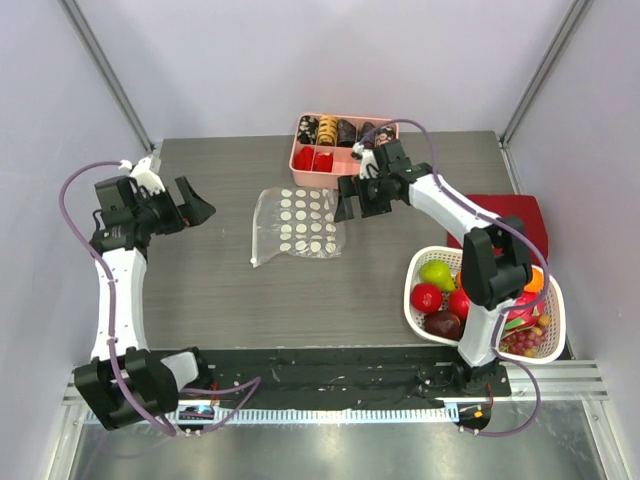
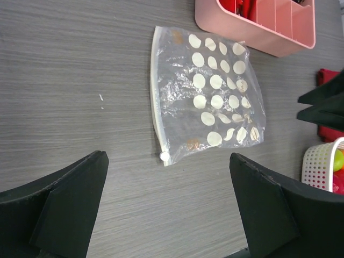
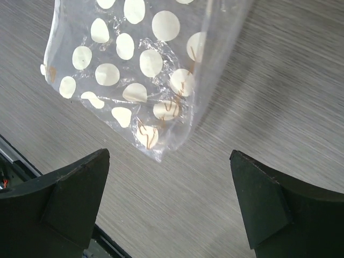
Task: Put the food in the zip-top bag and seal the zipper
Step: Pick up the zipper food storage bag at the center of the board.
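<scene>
Top view: the right arm (image 1: 440, 200) covers the middle of the white basket (image 1: 410, 295), leaving an orange fruit (image 1: 537, 281) visible only as a sliver. The same arm hides the right end of the pink tray (image 1: 296, 158). Left wrist view: tray and basket run off the frame edges. Right wrist view: the zip-top bag (image 3: 134, 70) is cut by the top edge. Whether the zipper (image 2: 155, 97) is pressed closed cannot be determined

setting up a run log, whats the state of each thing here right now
zip-top bag: lying flat, empty
zipper: on the bag's left edge in the top view; open or sealed, cannot tell
food: all in the white basket, none bagged
left gripper: open, empty
right gripper: open, empty, over the bag's right edge
pink tray: uncovered, only some compartments filled
</scene>
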Controlling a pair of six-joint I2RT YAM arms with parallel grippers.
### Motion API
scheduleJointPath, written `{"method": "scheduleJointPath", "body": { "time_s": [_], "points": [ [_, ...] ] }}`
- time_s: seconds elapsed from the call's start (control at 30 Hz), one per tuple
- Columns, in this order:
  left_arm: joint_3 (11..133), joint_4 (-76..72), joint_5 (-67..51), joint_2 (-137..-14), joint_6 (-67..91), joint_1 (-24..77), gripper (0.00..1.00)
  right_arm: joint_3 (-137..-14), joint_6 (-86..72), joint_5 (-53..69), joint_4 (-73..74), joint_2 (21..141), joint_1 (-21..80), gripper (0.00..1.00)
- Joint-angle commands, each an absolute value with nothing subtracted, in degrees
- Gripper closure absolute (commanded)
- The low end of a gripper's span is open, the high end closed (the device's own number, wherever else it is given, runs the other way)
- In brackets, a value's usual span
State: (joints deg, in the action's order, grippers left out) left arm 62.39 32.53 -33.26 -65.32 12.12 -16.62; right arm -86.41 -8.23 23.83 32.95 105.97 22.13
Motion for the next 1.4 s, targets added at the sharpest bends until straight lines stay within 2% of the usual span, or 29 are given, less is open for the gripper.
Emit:
{"method": "scheduleJointPath", "body": {
  "time_s": [0.0,0.2,0.5,0.67,0.9,1.0,1.03,1.13,1.17,1.2,1.27,1.37],
  "points": [
    [61.3,27.4,-36.8,-68.3,14.4,-16.7,0.0,-91.8,-9.2,23.0,31.2,108.4,25.0,0.02],
    [62.1,29.5,-40.2,-74.4,16.6,-16.8,0.0,-97.5,-6.0,19.9,30.5,111.9,31.4,0.05],
    [61.4,28.7,-39.6,-75.0,18.2,-16.8,0.0,-106.0,5.7,2.2,30.9,120.3,47.2,0.0],
    [61.6,30.5,-39.4,-73.7,15.6,-16.8,0.0,-104.2,18.9,-3.8,30.3,122.3,53.0,0.0],
    [61.8,30.5,-39.4,-72.9,15.5,-16.8,0.0,-97.6,29.1,-14.3,20.0,124.6,57.0,0.0],
    [62.0,30.1,-39.9,-72.9,15.9,-16.8,0.0,-96.3,31.4,-17.6,15.9,125.5,57.0,0.05],
    [62.0,30.2,-41.0,-72.7,15.7,-16.9,0.0,-95.5,32.0,-17.9,14.7,125.2,57.1,0.07],
    [61.9,29.0,-41.9,-71.7,15.9,-16.8,0.0,-92.4,34.2,-19.2,10.1,123.9,57.0,0.3],
    [62.0,28.7,-41.7,-71.5,16.4,-16.9,0.0,-91.7,34.8,-19.3,8.9,123.3,57.1,0.55],
    [62.1,28.8,-41.5,-71.4,16.7,-16.8,0.0,-90.3,35.0,-19.4,8.4,122.8,57.1,0.73],
    [63.3,28.7,-39.5,-70.3,17.2,-16.8,0.0,-89.0,34.4,-20.1,7.2,119.9,57.1,0.99],
    [67.5,30.9,-34.2,-68.2,14.5,-17.0,0.0,-86.6,32.0,-21.0,6.1,113.2,56.3,0.99]
  ]
}}
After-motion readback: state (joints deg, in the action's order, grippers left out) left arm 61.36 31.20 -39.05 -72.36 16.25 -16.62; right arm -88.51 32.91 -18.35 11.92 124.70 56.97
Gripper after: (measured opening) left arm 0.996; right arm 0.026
